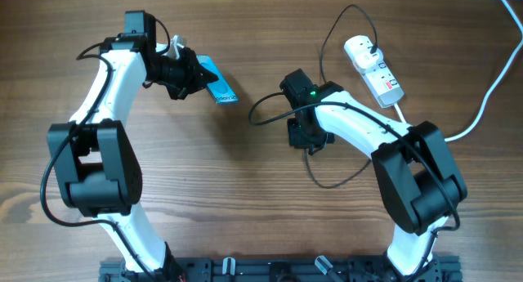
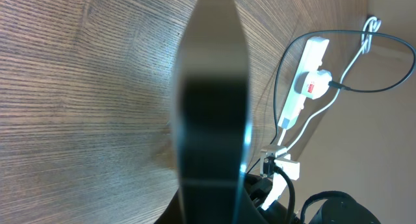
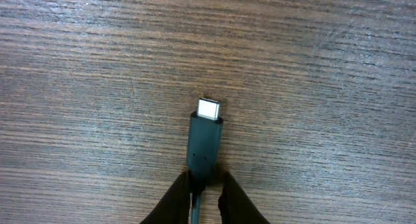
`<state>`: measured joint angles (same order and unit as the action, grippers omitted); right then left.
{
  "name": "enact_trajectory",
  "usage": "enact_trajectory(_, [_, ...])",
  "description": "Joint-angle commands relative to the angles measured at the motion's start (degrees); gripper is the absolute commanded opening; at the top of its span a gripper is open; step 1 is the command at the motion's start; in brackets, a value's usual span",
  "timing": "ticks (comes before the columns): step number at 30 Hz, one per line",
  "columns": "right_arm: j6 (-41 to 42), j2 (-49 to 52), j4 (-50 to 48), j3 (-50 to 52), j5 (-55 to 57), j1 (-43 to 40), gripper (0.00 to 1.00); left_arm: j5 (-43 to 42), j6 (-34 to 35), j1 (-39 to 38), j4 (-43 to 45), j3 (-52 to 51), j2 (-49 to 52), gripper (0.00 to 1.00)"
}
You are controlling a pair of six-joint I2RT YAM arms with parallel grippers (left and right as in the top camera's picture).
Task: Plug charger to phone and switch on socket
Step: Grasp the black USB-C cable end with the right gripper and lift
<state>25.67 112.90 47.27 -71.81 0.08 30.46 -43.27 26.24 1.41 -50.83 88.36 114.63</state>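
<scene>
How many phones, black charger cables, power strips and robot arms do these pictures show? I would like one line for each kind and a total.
phone: 1
black charger cable: 1
power strip: 1
robot arms: 2, the left arm and the right arm
Total: 5

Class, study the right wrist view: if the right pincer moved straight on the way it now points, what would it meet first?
Most likely the bare wooden table. The right pincer is closing on the charger, whose plug leads, and only wood shows ahead; depth is unclear.
</scene>
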Motion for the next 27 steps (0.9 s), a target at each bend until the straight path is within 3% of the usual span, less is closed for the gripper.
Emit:
enact_trajectory(1, [0.11, 1.90, 0.09, 0.31, -1.03, -0.02, 0.17, -0.74, 0.13, -0.04, -0.02, 0.92, -1.49, 0.04])
enact_trajectory(14, [-0.37, 1.84, -2.01, -0.20, -1.66, -0.04, 0.04, -0.79, 0.11, -0.07, -0.46, 0.92, -1.49, 0.04])
enact_trajectory(17, [-3.61, 0.68, 0.57, -3.54, -6.19, -0.04, 0.04, -7.32, -4.17, -0.20, 1.36, 0.92, -1.49, 0.04])
enact_trajectory(19, [-6.80, -2.45, 2.14, -5.66, -13.44, -0.04, 0.04, -18.58, -9.25, -0.35, 4.94, 0.92, -1.49, 0.04])
enact_trajectory(21, [-7.69, -6.86, 2.78, -6.19, -18.82, -0.04, 0.04, -26.12, -9.62, -0.35, 9.07, 0.92, -1.49, 0.04])
enact_trajectory(27, [-7.61, -21.94, 4.37, -6.19, -21.16, 0.59, 0.04, -30.69, -9.35, -1.14, 13.53, 0.92, -1.49, 0.04])
